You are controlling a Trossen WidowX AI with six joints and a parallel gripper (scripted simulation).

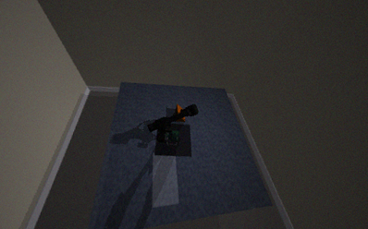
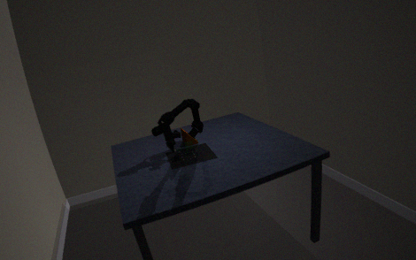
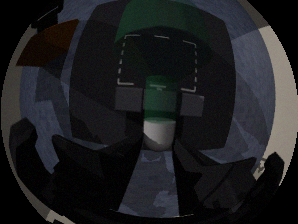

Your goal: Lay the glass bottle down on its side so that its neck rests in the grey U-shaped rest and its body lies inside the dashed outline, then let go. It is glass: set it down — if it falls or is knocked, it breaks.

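A blue-grey table [image 1: 220, 168] [image 2: 248, 164] is standing in a dim room, bare walls rising around it and pale skirting running along the floor. A dark mat [image 1: 185, 150] [image 2: 205, 154] is lying on it, nearer the table's left edge than its right in the exterior view. An orange wedge-like piece [image 1: 179, 113] [image 2: 188, 138] [image 3: 47, 42] is showing beside the mat in the wrist view. The green glass bottle [image 1: 174, 136] [image 3: 160, 102] is lying over the mat, its neck between the blocks of the grey rest [image 3: 128, 99]; whether it is touching them, I cannot tell. Its body is overlapping the dashed outline [image 3: 120, 65]. The gripper [image 3: 158, 137] is open near the bottle's pale-ended neck. What the bottle contains is too dark to tell.

Orange wedge [image 1: 179, 113] [image 2: 188, 138] [image 3: 49, 42] on blue-grey table [image 1: 224, 168] [image 2: 265, 146] [image 3: 254, 75].
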